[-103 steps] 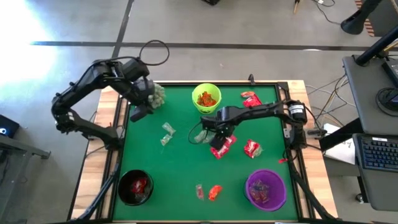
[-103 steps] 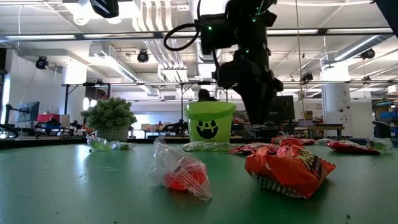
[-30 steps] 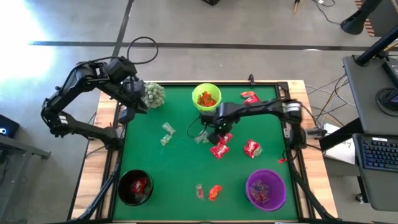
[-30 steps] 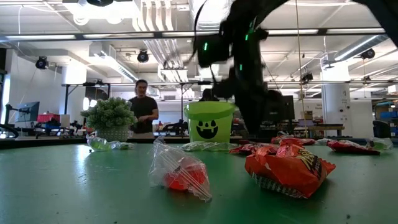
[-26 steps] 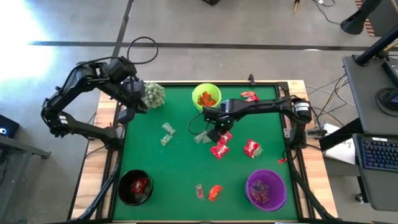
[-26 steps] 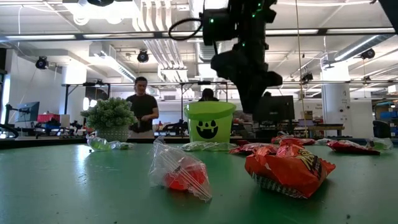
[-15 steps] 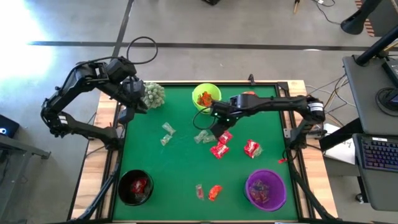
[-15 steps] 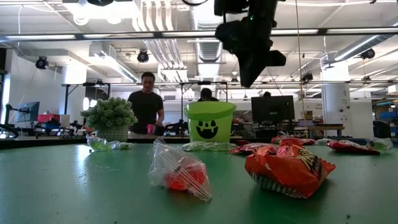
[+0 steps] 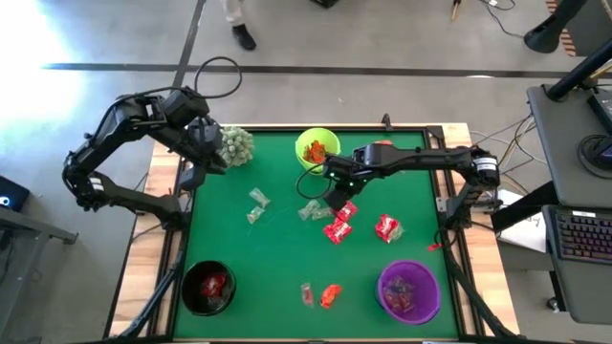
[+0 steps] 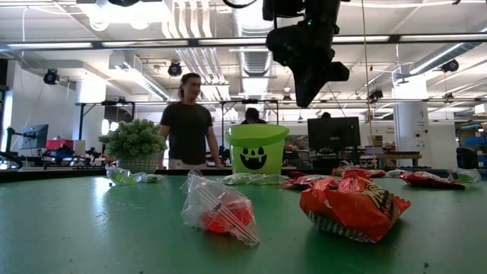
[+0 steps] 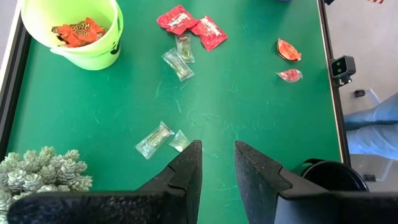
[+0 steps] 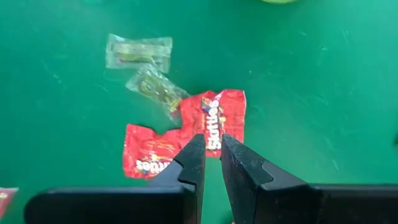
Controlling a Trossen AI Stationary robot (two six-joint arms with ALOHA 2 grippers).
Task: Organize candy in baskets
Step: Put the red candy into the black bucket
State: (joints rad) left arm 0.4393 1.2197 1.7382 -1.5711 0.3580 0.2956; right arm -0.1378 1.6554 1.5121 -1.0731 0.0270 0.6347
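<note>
from above: the right gripper was low over the red packets a moment ago; now it is lifted and stands at 5 o'clock of the lime green basket, which sits at 12 o'clock of the table. the packets did not move, so i think nothing was carried. the black basket is at 7 o'clock and the purple basket at 5 o'clock.

from table height: the gripper hangs high above the loose candy.

left wrist: the left gripper waits at 10 o'clock with its fingers apart and empty.

right wrist: the fingers are nearly together with a thin gap, nothing between them; under them lies a flat, crinkled red packet, beside two clear sweets.
</note>
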